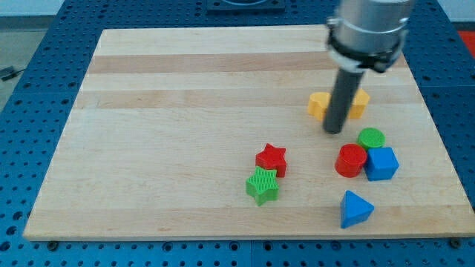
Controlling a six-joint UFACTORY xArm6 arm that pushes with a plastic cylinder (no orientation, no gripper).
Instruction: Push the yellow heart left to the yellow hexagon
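Note:
My dark rod comes down from the arm at the view's top right and my tip (334,131) rests on the board. Two yellow blocks sit just behind the rod: one (318,105) to its left and one (359,103) to its right. The rod hides the space between them, so I cannot tell which is the heart and which is the hexagon, or whether they touch. My tip is just below them in the view.
A green cylinder (371,138), red cylinder (350,160) and blue cube (381,164) cluster right of and below my tip. A blue triangle (355,209) lies lower. A red star (272,159) and green star (263,185) sit lower left. The wooden board (185,111) lies on blue pegboard.

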